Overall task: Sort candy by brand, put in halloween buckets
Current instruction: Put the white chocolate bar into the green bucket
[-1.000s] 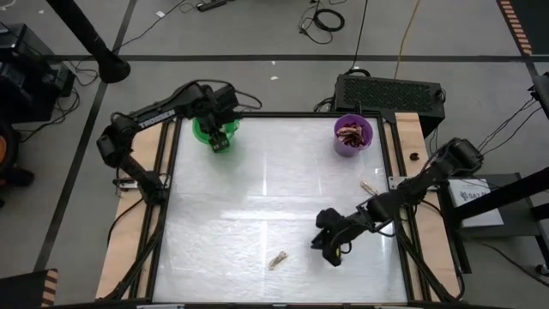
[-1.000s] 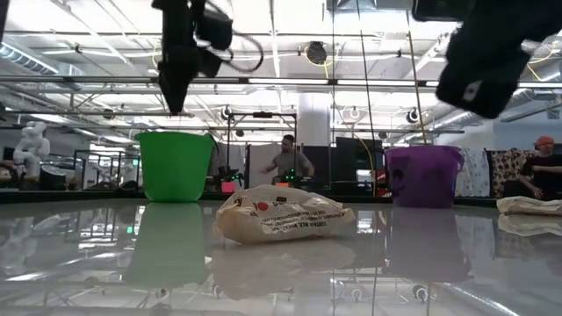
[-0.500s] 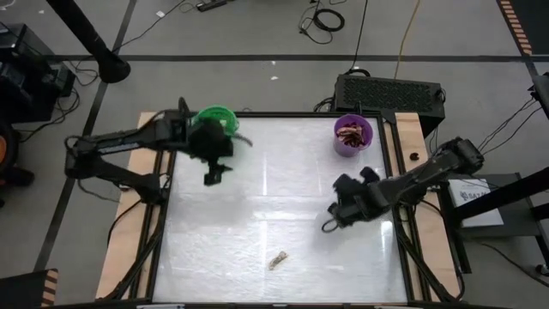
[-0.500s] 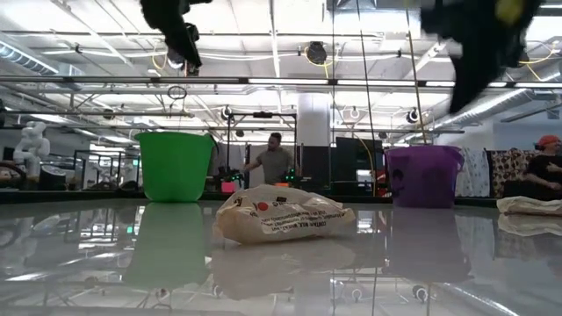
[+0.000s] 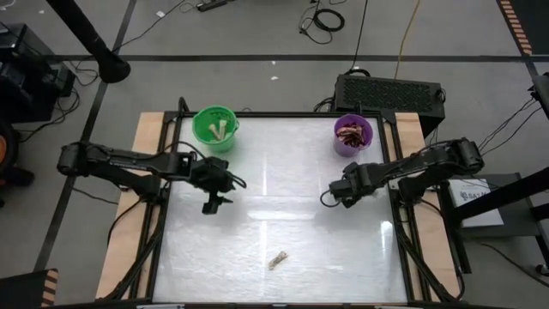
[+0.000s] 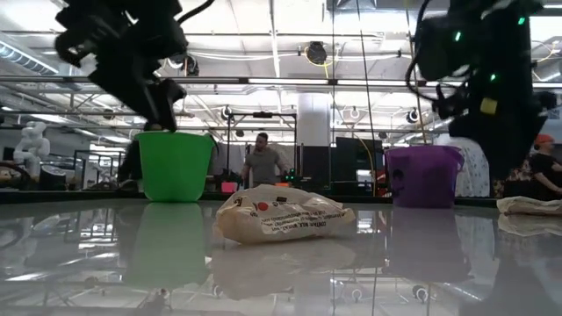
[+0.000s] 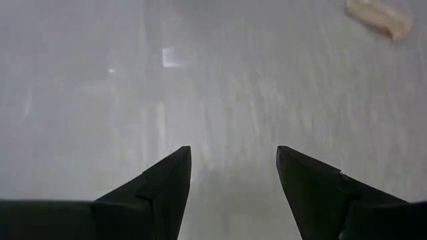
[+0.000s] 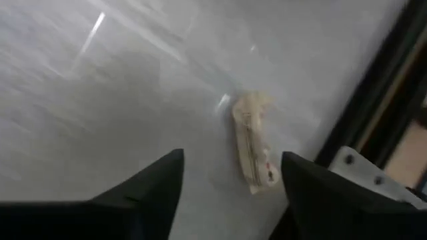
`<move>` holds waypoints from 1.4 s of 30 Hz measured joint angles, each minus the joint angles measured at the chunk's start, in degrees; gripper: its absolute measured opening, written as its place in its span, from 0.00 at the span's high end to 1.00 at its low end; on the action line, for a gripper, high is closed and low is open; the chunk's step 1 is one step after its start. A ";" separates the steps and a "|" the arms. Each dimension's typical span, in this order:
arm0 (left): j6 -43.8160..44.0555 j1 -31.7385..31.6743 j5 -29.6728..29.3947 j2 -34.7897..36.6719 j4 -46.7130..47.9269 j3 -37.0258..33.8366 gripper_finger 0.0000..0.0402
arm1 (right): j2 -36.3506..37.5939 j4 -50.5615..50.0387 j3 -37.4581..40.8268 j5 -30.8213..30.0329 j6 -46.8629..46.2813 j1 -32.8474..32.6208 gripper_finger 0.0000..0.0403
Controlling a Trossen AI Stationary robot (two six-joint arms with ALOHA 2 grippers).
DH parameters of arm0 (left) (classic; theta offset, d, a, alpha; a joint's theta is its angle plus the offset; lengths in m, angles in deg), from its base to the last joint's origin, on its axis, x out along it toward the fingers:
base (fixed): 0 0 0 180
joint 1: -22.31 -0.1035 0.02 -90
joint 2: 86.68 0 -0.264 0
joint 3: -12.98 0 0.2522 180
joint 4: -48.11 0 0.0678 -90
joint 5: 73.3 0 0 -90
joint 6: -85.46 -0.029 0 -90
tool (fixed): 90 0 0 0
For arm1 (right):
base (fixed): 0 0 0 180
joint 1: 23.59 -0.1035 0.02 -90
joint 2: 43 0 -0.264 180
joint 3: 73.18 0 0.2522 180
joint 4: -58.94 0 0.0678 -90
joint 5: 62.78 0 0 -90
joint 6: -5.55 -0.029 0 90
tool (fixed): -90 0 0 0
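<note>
A pale candy (image 5: 277, 259) lies flat on the table near its front edge; it is big in the low view (image 6: 283, 216). Another pale candy (image 8: 252, 150) lies by the table's right rail, just below my right gripper (image 8: 230, 167), which is open and hovers over it. My left gripper (image 7: 233, 160) is open over bare table at the left middle (image 5: 220, 194), and the front candy (image 7: 379, 17) shows far ahead of it. The green bucket (image 5: 214, 127) at the far left holds pale pieces. The purple bucket (image 5: 352, 135) at the far right holds red-brown bars.
Both buckets stand on their bases along the far edge, with open table between them. Black rails (image 5: 396, 206) frame the table top. A dark box (image 5: 390, 93) sits behind the purple bucket. People stand in the room beyond the table (image 6: 262, 165).
My left gripper has come away from above the green bucket toward the near edge and down over the table's left middle. My right gripper has swung from the front of the table toward the far edge, ending over the pale candy by the right rail.
</note>
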 joint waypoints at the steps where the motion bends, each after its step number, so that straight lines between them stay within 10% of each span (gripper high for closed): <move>1: 0.06 0.24 0.35 0.00 0.08 -0.47 0.43 | 0.00 1.58 1.20 0.76 1.54 1.18 0.39; 16: 4.00 5.82 1.69 0.04 -7.45 -1.43 0.43 | 0.35 15.13 14.16 6.37 13.54 14.83 0.31; 33: 4.04 8.51 1.67 0.04 -9.73 -1.43 0.43 | -0.15 11.07 11.00 5.67 14.98 15.29 0.91; 42: 2.83 8.49 1.66 0.05 -16.92 -5.49 0.43 | -0.11 14.33 -1.18 6.71 18.22 13.17 0.95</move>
